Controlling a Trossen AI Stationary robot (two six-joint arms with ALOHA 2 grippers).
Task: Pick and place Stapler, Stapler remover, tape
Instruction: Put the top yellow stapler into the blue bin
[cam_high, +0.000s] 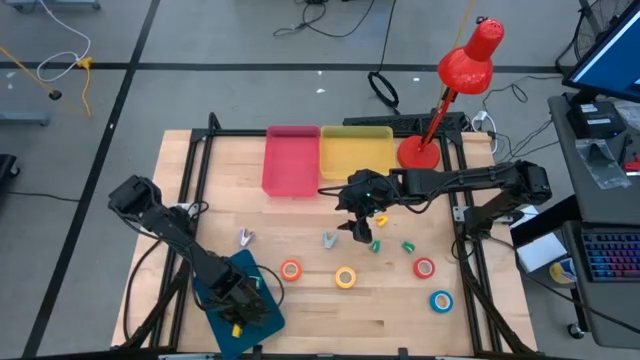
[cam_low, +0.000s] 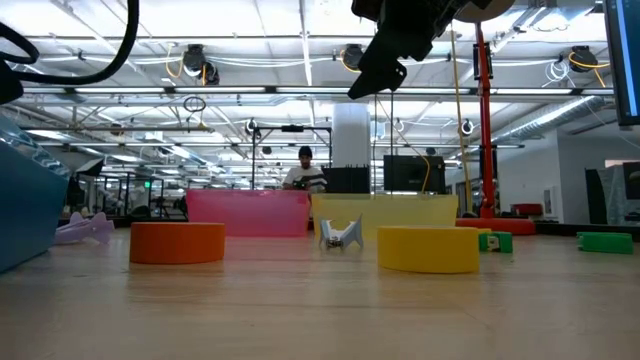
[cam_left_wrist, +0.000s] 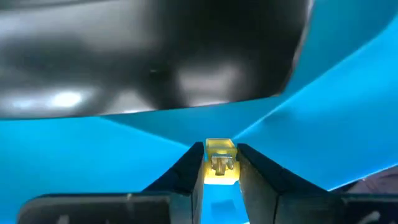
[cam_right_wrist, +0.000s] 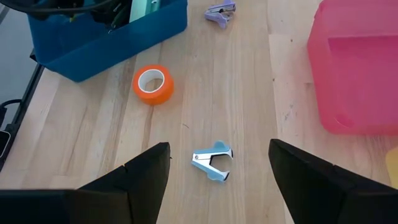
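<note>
My left gripper (cam_left_wrist: 220, 155) is down inside the blue bin (cam_high: 255, 285) at the table's near left, shut on a small yellow stapler (cam_left_wrist: 220, 163). My right gripper (cam_right_wrist: 217, 180) hangs open above the middle of the table, over a pale blue staple remover (cam_right_wrist: 212, 163) lying flat on the wood, touching nothing. A purple staple remover (cam_high: 245, 237) lies farther left. Orange tape (cam_high: 291, 269), yellow tape (cam_high: 345, 277), red tape (cam_high: 424, 267) and blue tape (cam_high: 441, 300) lie flat along the near side. Two green staplers (cam_high: 377, 243), (cam_high: 408, 246) sit right of the remover. My left gripper pinches the yellow stapler between its two fingers (cam_left_wrist: 189, 171), one on each long side (cam_left_wrist: 208, 167). It is held inside the blue bin; whether it rests on the bin's floor cannot be told.
A pink bin (cam_high: 291, 160) and a yellow bin (cam_high: 356, 150) stand side by side at the far edge, with a red desk lamp (cam_high: 440, 110) to their right. A small yellow item (cam_high: 380, 220) lies beside my right gripper. Bare wood shows at the near right.
</note>
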